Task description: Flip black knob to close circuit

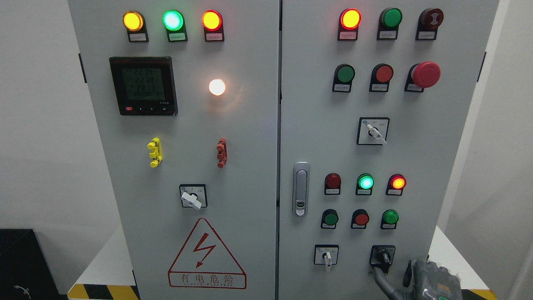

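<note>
Your black knob sits at the lower right of the grey cabinet's right door, right of a white-handled switch and below a row of green and red buttons. Your right hand comes up from the bottom right corner, one finger reaching up to the knob's lower edge, touching it; the other fingers are loosely curled, gripping nothing.

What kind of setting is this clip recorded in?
Likely an electrical or industrial control room: a grey two-door switchgear cabinet with indicator lamps, a digital power meter and a high-voltage warning triangle.
</note>
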`<state>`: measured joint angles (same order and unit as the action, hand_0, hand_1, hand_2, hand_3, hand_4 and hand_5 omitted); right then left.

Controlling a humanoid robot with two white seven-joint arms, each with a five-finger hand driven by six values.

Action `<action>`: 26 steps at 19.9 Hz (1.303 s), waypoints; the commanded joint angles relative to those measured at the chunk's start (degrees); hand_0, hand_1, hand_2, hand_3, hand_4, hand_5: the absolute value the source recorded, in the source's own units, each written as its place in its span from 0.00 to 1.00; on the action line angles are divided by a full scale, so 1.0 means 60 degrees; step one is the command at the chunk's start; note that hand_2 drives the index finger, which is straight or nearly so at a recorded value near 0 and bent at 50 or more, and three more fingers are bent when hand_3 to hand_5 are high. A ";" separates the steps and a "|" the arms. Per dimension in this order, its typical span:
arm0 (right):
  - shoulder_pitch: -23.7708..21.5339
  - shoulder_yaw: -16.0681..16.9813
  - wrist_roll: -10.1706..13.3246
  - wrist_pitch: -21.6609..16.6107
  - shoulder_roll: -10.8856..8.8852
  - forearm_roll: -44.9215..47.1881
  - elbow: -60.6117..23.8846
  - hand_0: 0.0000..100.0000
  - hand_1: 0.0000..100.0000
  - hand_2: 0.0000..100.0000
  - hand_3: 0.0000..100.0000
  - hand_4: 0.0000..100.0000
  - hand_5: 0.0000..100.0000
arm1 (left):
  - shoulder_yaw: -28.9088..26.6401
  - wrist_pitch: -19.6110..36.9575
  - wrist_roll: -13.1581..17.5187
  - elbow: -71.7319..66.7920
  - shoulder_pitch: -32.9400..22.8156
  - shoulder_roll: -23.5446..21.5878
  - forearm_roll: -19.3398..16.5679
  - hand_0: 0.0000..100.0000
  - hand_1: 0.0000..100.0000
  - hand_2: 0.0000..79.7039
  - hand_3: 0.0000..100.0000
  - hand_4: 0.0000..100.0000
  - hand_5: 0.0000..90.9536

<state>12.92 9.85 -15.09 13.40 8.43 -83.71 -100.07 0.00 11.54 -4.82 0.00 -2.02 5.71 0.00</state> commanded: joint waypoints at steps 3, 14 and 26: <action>-0.0468 -0.0527 -0.0020 -0.0021 -0.0013 0.0503 -0.0724 0.00 0.07 0.71 0.93 0.77 0.74 | 0.0190 -0.0004 -0.0002 -0.0220 0.0000 0.0000 -0.0205 0.00 0.00 0.00 0.00 0.00 0.00; -0.1771 -0.0660 0.0112 -0.0066 -0.0057 0.2039 -0.2115 0.00 0.07 0.59 0.88 0.72 0.66 | 0.0190 -0.0004 -0.0002 -0.0220 0.0000 0.0000 -0.0205 0.00 0.00 0.00 0.00 0.00 0.00; -0.3045 -0.0557 0.0698 -0.0344 -0.0101 0.7312 -0.2994 0.00 0.09 0.24 0.55 0.48 0.36 | 0.0190 -0.0004 -0.0002 -0.0220 0.0000 0.0000 -0.0205 0.00 0.00 0.00 0.00 0.00 0.00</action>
<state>-1.79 6.50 -11.15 11.74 8.02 -52.10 -112.44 0.00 11.54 -4.82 0.00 -2.02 5.71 0.00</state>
